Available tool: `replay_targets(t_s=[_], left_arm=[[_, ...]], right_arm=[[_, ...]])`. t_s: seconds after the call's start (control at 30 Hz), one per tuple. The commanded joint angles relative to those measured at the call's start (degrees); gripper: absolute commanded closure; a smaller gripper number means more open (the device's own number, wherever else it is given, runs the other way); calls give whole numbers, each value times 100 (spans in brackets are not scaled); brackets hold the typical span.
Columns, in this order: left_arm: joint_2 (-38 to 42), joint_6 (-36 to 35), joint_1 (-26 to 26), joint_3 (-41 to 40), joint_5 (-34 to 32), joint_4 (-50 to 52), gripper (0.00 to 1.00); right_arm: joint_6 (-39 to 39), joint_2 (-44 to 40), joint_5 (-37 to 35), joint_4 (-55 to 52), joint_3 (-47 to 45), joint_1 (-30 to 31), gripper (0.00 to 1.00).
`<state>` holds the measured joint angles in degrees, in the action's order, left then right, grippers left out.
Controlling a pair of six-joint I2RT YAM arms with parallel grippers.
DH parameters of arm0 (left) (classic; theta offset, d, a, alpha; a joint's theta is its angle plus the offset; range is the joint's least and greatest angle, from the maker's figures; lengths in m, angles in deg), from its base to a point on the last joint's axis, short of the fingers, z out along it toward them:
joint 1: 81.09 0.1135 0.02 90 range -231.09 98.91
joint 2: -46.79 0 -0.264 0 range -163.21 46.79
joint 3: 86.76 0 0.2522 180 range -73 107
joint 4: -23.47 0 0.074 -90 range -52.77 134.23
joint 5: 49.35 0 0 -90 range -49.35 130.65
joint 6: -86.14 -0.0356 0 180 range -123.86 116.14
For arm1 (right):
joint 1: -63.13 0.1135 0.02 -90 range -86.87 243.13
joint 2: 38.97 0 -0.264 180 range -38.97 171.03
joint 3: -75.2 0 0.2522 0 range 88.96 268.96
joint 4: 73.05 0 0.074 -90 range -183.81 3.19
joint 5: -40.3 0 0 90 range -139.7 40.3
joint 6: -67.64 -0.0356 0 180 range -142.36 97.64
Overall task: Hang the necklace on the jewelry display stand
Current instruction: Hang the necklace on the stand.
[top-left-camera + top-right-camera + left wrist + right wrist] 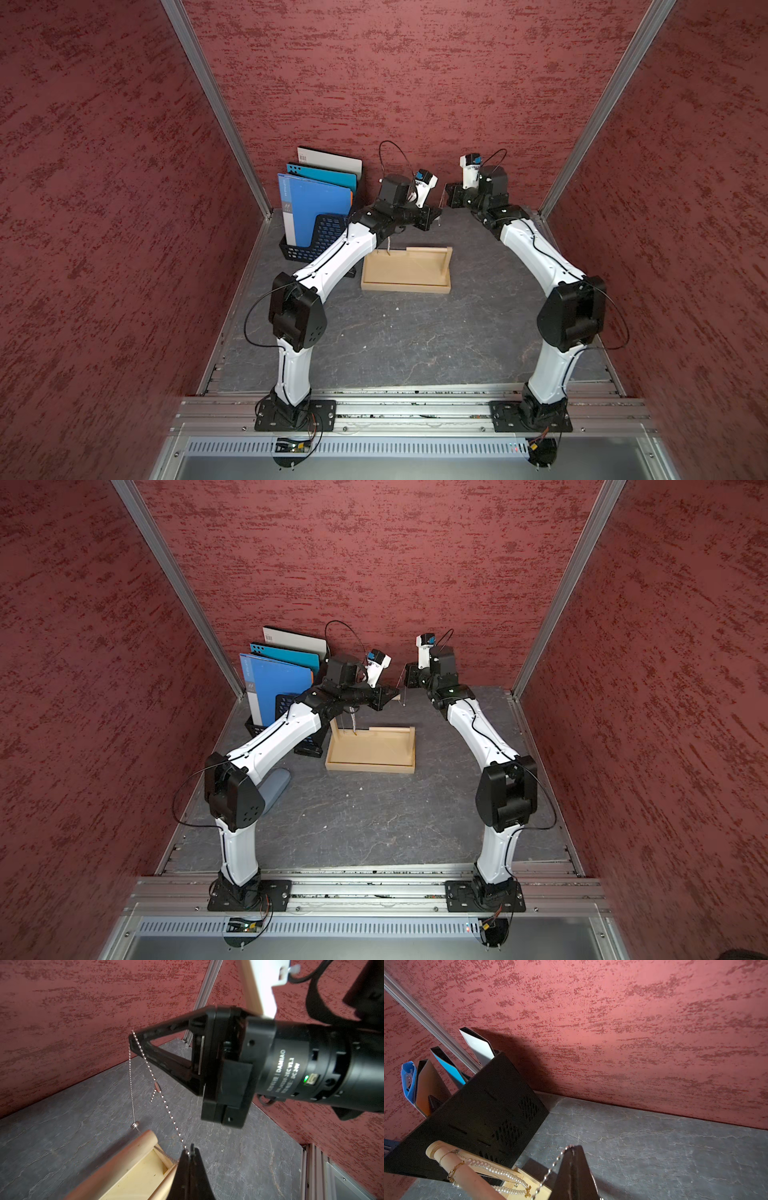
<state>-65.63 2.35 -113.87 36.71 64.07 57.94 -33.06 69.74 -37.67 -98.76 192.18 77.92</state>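
Holding the ball-chain necklace stretched between them beside the jewelry display stand, the left tool and right tool each pinch it. Likely faults: the thin chain slips a pinch, or its dangling end snags the dowel arm.

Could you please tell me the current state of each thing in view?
left gripper: shut on the necklace.
right gripper: shut on the necklace.
necklace: stretched between both grippers, not yet hung.
jewelry display stand: upright, pearl strand draped on its arm.
file rack: upright, holding folders.
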Motion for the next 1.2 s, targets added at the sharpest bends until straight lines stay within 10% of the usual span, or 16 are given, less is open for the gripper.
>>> replay_targets(t_s=[0.0, 0.6, 1.17], left_arm=[[306, 23, 55, -149, -83, -172, 100], [770, 156, 412, -826, -158, -336, 100], [1077, 224, 739, -1429, -125, -414, 100]], right_arm=[[-6, 210, 32, -184, 357, 58, 100], [-1, 865, 227, -669, 1325, 323, 100], [676, 202, 1513, -307, 127, 431, 83]])
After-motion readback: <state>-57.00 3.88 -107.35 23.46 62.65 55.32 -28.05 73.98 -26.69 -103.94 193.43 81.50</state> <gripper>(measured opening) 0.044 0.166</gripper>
